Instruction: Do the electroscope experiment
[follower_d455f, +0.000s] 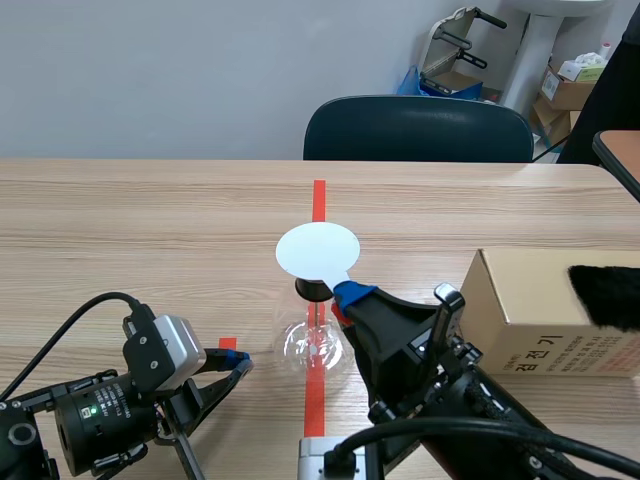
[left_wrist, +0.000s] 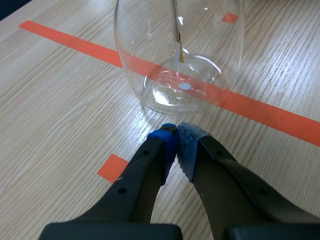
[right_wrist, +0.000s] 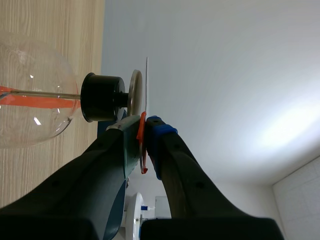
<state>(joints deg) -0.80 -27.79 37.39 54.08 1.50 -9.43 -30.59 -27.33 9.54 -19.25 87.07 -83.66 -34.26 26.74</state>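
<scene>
Clear round glass electroscope flask (follower_d455f: 315, 345) stands upright on the centre tape line, mid-table (follower_d455f: 150, 220), closer to the near edge than the far one. Black stopper (follower_d455f: 312, 290) in the neck, grey metal top plate (right_wrist: 135, 92) above it, rod running straight down the flask axis.

Right gripper (follower_d455f: 345, 298): fingers clamped on the orange-red tab (right_wrist: 142, 145) of a thin white round disc (follower_d455f: 318, 250). Disc lies flat, face parallel to the top plate and directly over it, on the flask's vertical axis. The wrist view shows a very thin gap or contact; cannot tell which. That gap is what the next move turns on: my read is a short travel along the rod axis, down to touch or up to lift off.

Left gripper (follower_d455f: 235, 360): fingers closed together, holding nothing, tips low on the table just beside the flask base, on its left.

Right arm is the working arm.

Brown cardboard box (follower_d455f: 540, 320) with a black fur pad (follower_d455f: 608, 295) on top sits near the right edge.
</scene>
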